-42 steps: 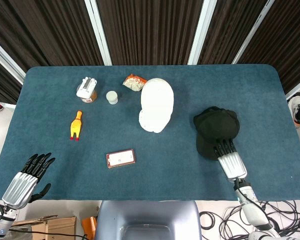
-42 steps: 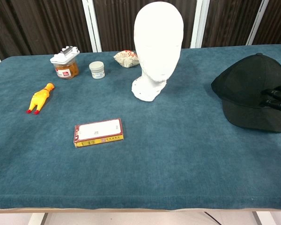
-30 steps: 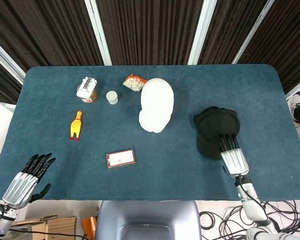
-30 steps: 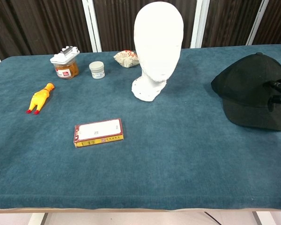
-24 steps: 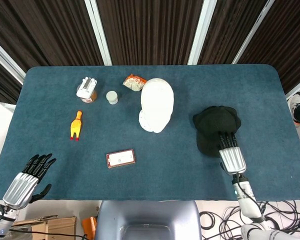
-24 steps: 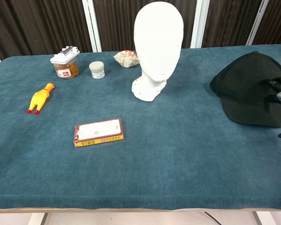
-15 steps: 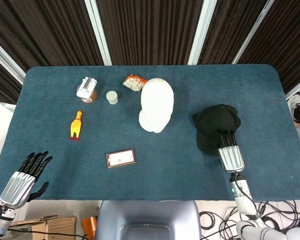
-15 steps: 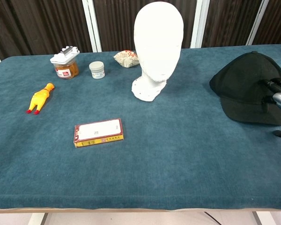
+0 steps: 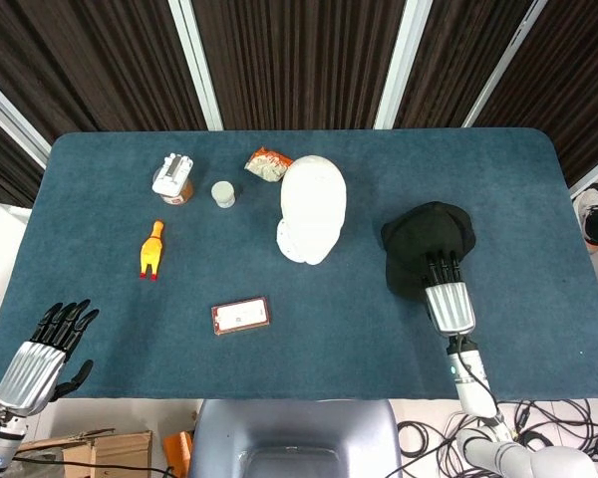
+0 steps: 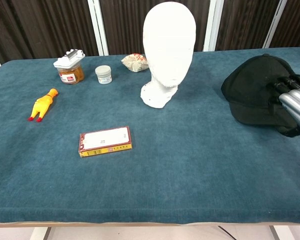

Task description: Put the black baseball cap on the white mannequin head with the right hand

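Black baseball cap [image 10: 252, 90] lies on the table's right side, well apart from the white mannequin head [image 10: 169, 47]. Our right hand [image 9: 446, 289] rests on the cap, fingers pressed together; can't tell if it's gripped yet. We're at the grasp step. Next: lift w/ firm hold, carry left. Card box [image 9: 240, 316], rubber chicken [image 9: 151, 249], jars sit clear of that path; left hand [image 9: 40, 358] spread, idle.

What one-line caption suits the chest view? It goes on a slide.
Right hand grasping the black baseball cap on the blue table, the white mannequin head standing nearby.

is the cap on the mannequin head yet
No, the black baseball cap sits on the table under the right hand, well apart from the bare white mannequin head.
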Robot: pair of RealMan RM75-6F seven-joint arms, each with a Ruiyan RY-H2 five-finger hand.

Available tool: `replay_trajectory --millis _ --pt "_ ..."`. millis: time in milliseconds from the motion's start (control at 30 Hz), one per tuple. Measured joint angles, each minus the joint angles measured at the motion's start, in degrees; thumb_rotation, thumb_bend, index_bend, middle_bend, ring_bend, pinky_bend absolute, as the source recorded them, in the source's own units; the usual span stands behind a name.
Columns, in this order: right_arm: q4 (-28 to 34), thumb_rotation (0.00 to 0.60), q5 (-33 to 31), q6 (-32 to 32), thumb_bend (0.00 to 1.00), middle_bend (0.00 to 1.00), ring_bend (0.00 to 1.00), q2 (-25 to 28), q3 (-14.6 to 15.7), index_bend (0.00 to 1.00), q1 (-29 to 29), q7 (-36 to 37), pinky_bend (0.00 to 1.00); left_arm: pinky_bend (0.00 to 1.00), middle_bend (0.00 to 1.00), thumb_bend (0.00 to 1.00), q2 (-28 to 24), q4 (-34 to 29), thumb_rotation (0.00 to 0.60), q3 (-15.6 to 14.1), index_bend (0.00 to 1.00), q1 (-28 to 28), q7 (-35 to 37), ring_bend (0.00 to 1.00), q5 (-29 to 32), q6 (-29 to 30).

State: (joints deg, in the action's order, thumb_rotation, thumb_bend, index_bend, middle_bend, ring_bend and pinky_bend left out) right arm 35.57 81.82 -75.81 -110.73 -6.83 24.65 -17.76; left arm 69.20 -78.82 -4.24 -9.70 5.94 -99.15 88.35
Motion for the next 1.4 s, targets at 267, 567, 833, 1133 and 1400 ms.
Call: replay_trajectory --millis 267,567,833,1133,1400 --pt "-0.98 0.600 -0.38 -2.31 0.40 0.13 0.00 0.44 -2.64 0.53 1.05 1.90 0.00 0.00 0.00 0.41 -0.10 0.02 0.600 -0.02 0.00 0.28 0.21 0.00 -0.19 0.45" --pt "-2.34 0.600 -0.96 -3.84 0.40 0.45 0.40 0.66 -4.96 0.79 3.22 3.17 0.59 0.00 0.00 0.41 -0.07 0.07 0.600 0.16 0.00 0.44 0.20 0.00 0.17 0.40" --pt "-5.29 0.600 -1.42 -5.84 0.40 0.65 0.68 0.60 -6.94 0.94 4.66 7.80 0.89 0.00 0.00 0.41 -0.30 0.18 0.600 0.28 0.00 0.77 0.56 0.00 0.22 0.98" --pt "-7.95 0.600 -1.89 -8.57 0.40 0.71 0.74 1.98 -8.63 0.99 5.57 16.01 0.98 0.00 0.00 0.41 -0.34 0.25 0.600 0.22 0.00 0.88 0.89 0.00 0.01 1.08" --pt "-10.93 0.600 -2.38 -13.48 0.40 0.71 0.74 4.15 -10.73 1.00 6.93 18.92 0.99 0.00 0.00 0.41 -0.48 0.39 0.600 0.30 0.00 1.02 1.64 0.00 0.18 1.21"
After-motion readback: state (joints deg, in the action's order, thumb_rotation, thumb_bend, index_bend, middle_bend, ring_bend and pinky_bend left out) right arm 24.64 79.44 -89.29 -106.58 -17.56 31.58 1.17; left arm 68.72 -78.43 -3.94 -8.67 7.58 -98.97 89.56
